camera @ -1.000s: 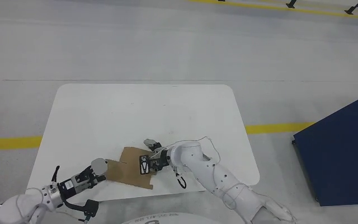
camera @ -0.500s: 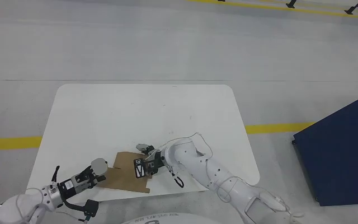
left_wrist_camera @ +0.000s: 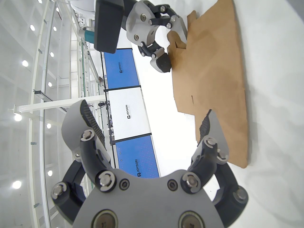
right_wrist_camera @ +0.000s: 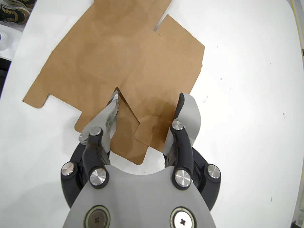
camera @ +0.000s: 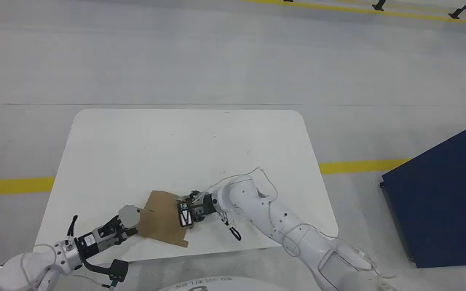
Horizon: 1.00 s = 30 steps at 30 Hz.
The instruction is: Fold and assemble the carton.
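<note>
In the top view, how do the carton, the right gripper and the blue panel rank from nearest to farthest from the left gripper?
Measured from the left gripper:
1. carton, lying flat right beside it, near the front edge of the table.
2. right gripper, at the carton's opposite edge.
3. blue panel, on the floor beyond the table, at the view's right edge.

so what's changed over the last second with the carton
The right claw swept sideways over the table toward the left claw. The flat carton slid along with it, so its edge now lies right at the left claw's fingers. Nothing looks newly gripped or let go, and the left claw is open now, the right one partly closed. The left arm kept its place.
</note>
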Tool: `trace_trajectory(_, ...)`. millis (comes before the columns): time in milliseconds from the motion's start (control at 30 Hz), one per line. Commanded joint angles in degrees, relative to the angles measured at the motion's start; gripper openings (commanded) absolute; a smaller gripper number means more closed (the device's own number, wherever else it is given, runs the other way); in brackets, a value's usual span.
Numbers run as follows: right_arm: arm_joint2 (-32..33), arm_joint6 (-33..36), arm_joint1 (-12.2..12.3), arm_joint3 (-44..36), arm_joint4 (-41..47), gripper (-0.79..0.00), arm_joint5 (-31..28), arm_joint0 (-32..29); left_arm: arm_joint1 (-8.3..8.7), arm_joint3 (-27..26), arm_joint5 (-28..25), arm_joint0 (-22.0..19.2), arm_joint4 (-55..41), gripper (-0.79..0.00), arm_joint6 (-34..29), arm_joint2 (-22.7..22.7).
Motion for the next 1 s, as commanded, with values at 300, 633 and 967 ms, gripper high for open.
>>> trace_trajectory(300, 4.9, -12.1, 3.3, -5.1, -4.5, -0.785, 2.9, -4.6, 0.0, 0.0, 0.0, 0.0, 0.0, 0.0, 0.0, 0.0)
trace_trajectory(633, 10.2, -20.1, 5.8, -7.6, -4.4, -0.785, 3.1, -8.2, 0.0, 0.0, 0.0, 0.0, 0.0, 0.0, 0.0, 0.0)
trace_trajectory(967, 9.7, -20.5, 6.6, -9.7, -6.3, -0.785, 3.7, -9.4, -0.51, -2.5, -1.1, -1.5, 1.6, 0.0, -5.0, 3.1)
